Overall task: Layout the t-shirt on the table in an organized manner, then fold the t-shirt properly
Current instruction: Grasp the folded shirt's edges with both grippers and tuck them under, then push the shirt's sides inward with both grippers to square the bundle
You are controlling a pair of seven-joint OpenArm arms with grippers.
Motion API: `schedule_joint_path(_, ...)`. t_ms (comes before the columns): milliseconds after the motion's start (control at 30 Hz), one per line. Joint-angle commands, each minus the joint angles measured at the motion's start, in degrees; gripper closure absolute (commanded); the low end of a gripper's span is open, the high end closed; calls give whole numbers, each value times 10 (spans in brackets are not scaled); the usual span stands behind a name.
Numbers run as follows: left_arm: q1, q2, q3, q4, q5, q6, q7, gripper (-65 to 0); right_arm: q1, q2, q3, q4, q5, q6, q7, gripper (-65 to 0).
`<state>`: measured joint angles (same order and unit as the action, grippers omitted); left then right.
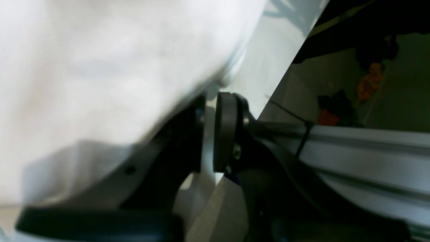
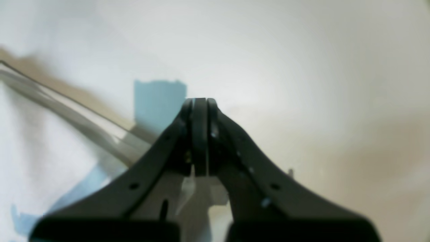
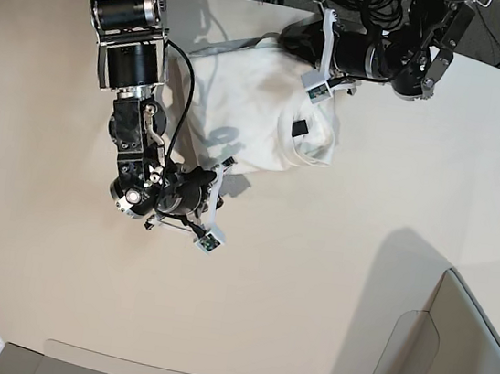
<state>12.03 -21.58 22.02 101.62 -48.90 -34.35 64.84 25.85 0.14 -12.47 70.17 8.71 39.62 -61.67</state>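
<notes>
Grey panel (image 3: 412, 356) – corner (off t-shirt (image 3: 243, 103)).

Right end effector (image 2: 200, 101) closed and low; left end effector (image 1: 210, 131) nearly closed, reaching sideways.

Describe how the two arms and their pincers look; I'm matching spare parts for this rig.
Both arms are black and silver metal segments with black cables looping alongside. The right arm has chunky cylindrical joints and white brackets near its pincer. Each pincer has matte black curved fingers with small holes. The left pincer ends in flat rounded black pads; a silver rail runs behind it.
</notes>
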Motion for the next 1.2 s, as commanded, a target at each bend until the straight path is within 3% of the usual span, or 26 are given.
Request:
schedule_joint_path(0,-3,-4,-5,-3,-10,-3,-6,-45,9,4,0,20,3,4,8,0)
schedule_joint_path(100,-21,-2,-5,-33,29,-2,-7,-45,-11,17,0,49,3,4,6,0)
schedule_joint_path(267,-27,13,-6,-56,115,43,-14,-45,-46,47,0,104,3,4,-10,0)
schedule_joint_path(400,-68,14,-6,-58,160,49,-11,-45,-80,71,5,159,3,4,-33,0)
schedule_joint_path(633,-151,16,-7,-133,166,49,-16,-45,-166,108,5,274,4,4,-61,0)
schedule_joint_path(900,-235,31,-7,-218,166,49,-40,-45,-252,108,5,365,4,4,-76,0)
schedule_joint_path(1167,-253,36,-7,-230,166,49,-40,-45,-255,107,6,397,3,4,-109,0)
